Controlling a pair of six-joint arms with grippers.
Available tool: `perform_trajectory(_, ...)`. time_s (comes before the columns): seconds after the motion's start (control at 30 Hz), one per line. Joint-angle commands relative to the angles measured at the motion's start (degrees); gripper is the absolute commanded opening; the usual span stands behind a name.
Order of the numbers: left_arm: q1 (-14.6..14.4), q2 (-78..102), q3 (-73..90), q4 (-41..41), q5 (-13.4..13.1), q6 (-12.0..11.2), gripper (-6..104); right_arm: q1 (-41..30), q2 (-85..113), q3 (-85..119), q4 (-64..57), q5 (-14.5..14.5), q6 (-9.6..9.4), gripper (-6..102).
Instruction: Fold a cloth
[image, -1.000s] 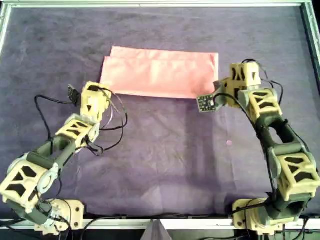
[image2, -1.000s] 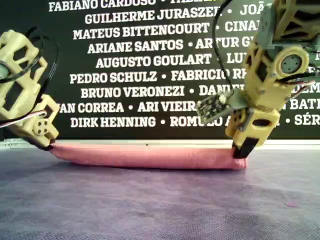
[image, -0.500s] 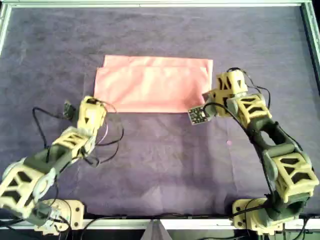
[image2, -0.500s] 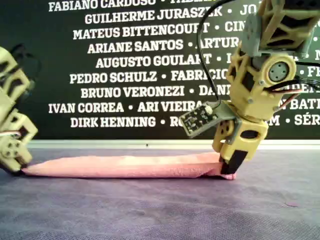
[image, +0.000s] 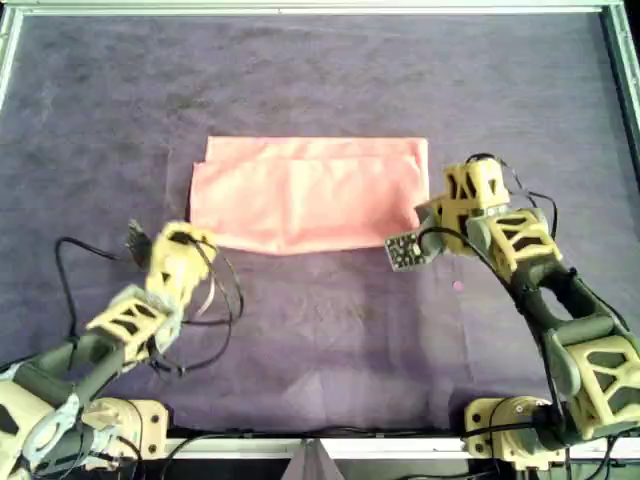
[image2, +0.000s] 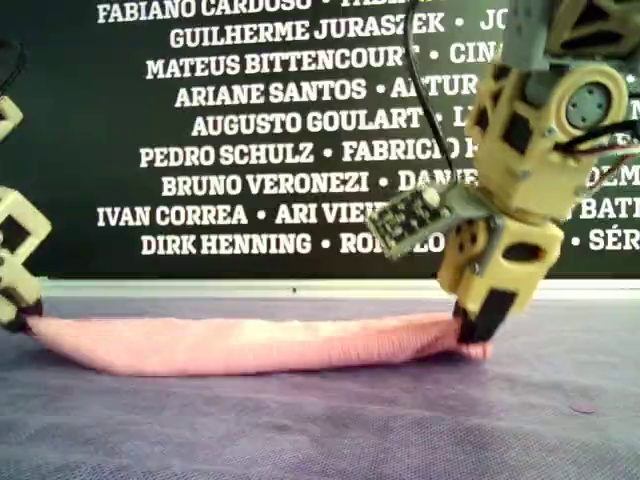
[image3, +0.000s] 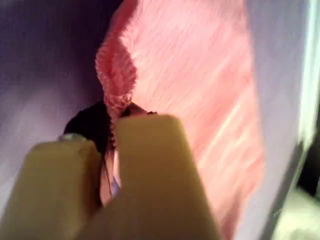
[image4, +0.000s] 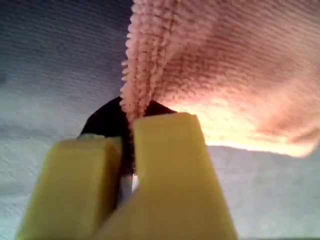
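Two grippers: my first gripper (image3: 111, 150) pinches a cloth edge between closed jaws; my second gripper (image4: 127, 150) likewise.

One salmon-pink cloth (image: 308, 192), folded into a wide rectangle, layers offset at the far edge, lying mid-mat.

One dark purple felt mat (image: 330, 330) beneath.

A big dark purple mat (image: 330, 320) covers the table. A metal frame (image: 300, 8) runs around its edge. Behind it stands a black wall (image2: 250, 130) with white names.
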Motion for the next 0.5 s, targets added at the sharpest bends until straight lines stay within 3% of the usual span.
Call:
perform_trajectory(0.0,-2.02,3.08,0.09,0.09,-0.09,-0.26,-1,-0.18,4.83,0.18,0.97,-0.09,0.26,-1)
perform_trajectory(0.47,-1.23,3.08,3.25,0.09,-0.88,0.53,-1,-0.26,7.82,4.22,1.41,-0.09,0.26,-1)
